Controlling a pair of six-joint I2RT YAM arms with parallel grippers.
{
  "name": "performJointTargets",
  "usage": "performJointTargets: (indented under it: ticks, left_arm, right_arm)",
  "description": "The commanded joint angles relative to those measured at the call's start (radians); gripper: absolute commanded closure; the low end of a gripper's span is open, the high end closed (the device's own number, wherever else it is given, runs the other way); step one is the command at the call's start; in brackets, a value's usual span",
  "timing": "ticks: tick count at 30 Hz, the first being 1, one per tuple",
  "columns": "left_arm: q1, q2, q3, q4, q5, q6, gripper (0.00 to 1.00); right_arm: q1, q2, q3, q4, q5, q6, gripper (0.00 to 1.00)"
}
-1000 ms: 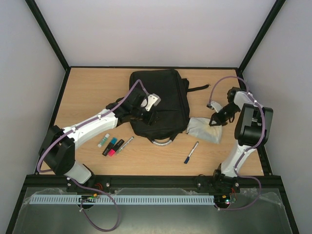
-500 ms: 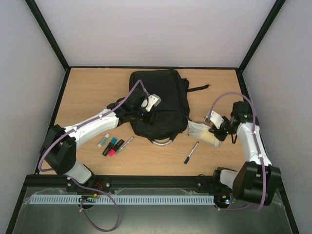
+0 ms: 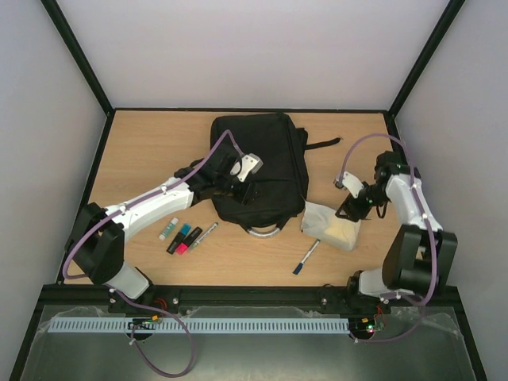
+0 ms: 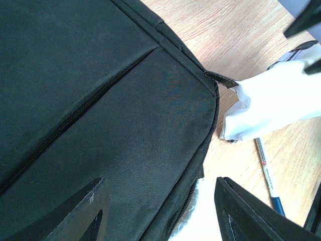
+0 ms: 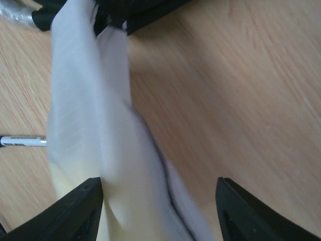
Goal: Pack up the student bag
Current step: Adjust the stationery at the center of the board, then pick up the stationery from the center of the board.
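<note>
Bags: one, the large black soft fabric student bag (image 3: 266, 155), lying flat at mid-table, its grey curved handle (image 3: 263, 230) toward the near edge. One white soft cloth pouch (image 3: 327, 226) lies just right of the handle, with one blue-capped white pen (image 3: 305, 258) nearer still. Small markers (image 3: 184, 236) left of the handle: four, possibly five, too small to separate. Left gripper (image 3: 240, 189) is over the bag, jaws apart and empty. Right gripper (image 3: 348, 209) is at the pouch's right edge, jaws spread wide. Its wrist view is blurred and shows no pinch.
</note>
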Motion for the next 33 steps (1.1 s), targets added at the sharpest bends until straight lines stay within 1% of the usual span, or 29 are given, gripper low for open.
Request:
performJointTargets:
  ticks: [1,5,7,8,9,12,22,24,27,30,33]
  left_arm:
    - [-0.019,0.021,0.012,0.009,0.029,0.007,0.40]
    - [-0.060,-0.001,0.017,-0.012,0.018,0.045,0.41]
    - [-0.069,-0.005,0.016,-0.022,0.017,0.052,0.41]
    - [-0.071,-0.004,0.015,-0.027,0.015,0.054,0.41]
    - [-0.072,-0.002,0.013,-0.031,0.012,0.057,0.40]
    - [-0.074,0.002,0.004,-0.033,0.007,0.059,0.41]
    - [-0.077,0.023,0.013,-0.036,0.011,0.064,0.40]
    - [-0.077,0.021,0.010,-0.034,0.011,0.069,0.40]
    - [-0.077,0.020,0.001,-0.031,0.004,0.075,0.40]
    - [-0.078,0.022,0.001,-0.041,-0.013,0.089,0.40]
    - [-0.078,0.018,0.015,-0.068,-0.042,0.111,0.39]
  right_arm:
    - [0.002,0.197,0.186,-0.144,-0.028,0.131,0.34]
    - [0.002,0.344,0.279,-0.200,-0.023,0.098,0.23]
    - [0.002,0.414,0.313,-0.240,-0.023,0.065,0.14]
    - [0.002,0.439,0.335,-0.280,-0.034,0.042,0.03]
    - [0.002,0.459,0.351,-0.339,-0.050,0.015,0.00]
    - [0.003,0.463,0.357,-0.412,-0.089,-0.049,0.01]
    - [0.004,0.358,0.321,-0.425,-0.076,-0.101,0.01]
    - [0.026,0.292,0.246,-0.356,0.001,-0.091,0.01]
    - [0.070,0.187,0.091,-0.191,0.121,-0.073,0.01]
    - [0.102,0.167,-0.017,-0.103,0.195,-0.048,0.01]
    - [0.135,0.164,-0.091,-0.032,0.217,-0.018,0.01]
